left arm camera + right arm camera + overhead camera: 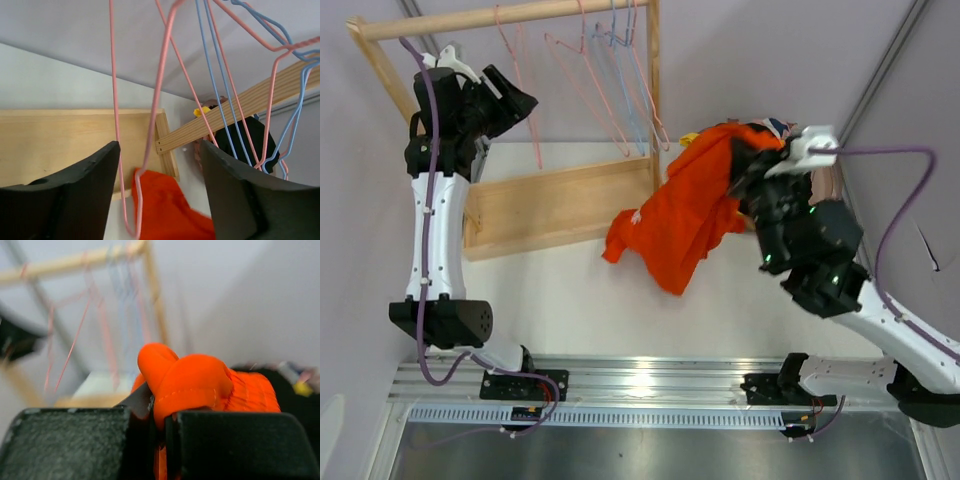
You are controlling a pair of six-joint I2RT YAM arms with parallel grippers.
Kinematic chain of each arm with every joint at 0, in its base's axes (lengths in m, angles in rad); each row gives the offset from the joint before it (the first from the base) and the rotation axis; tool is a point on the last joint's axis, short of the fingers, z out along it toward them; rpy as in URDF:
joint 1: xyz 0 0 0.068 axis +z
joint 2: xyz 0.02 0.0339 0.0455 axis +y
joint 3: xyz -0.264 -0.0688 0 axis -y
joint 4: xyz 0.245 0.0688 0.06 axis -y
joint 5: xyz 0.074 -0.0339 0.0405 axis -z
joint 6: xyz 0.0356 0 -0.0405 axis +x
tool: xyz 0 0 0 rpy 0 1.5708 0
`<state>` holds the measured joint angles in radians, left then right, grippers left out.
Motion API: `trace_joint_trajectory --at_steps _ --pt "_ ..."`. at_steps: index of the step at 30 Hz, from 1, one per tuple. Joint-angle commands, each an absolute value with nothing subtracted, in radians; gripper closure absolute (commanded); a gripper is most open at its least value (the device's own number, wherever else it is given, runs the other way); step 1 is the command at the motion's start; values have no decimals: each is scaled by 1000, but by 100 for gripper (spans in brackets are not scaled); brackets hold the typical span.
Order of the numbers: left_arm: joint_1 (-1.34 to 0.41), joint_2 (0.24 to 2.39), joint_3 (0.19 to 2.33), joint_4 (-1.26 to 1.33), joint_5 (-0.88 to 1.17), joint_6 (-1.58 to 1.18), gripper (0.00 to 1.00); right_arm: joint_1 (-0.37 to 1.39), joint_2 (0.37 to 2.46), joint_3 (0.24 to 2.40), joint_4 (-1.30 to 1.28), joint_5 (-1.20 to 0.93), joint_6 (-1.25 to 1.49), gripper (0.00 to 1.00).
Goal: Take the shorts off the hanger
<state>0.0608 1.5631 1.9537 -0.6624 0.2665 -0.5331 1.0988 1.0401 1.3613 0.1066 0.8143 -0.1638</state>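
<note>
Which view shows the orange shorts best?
Top external: the orange shorts show whole, draped from the right claw. Right wrist shows only a bunched fold pinched in that claw; left wrist only a corner at the bottom edge.

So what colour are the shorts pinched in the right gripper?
Bright orange; the soft fabric shorts show best in the top external view.

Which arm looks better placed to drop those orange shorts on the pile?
The right. The right tool is clamped on the orange shorts, right beside the pile. The left tool stands open up at the bare hangers, away from the shorts.
</note>
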Motion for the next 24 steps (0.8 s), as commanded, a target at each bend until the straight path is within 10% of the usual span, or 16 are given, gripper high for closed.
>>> trace_joint_trajectory --at_steps 1,5,14,24 --pt "60 1477 1919 -621 317 -506 26 904 1106 1567 201 672 -261 100" --pt "60 1369 1739 -552 350 -506 2 626 1287 1851 143 484 -197 100" --pt "61 1157 1450 -448 408 -499 1 283 1746 2457 -34 339 -86 100" --pt "61 1048 1393 -430 394 -508 1 167 1617 1903 190 348 63 100"
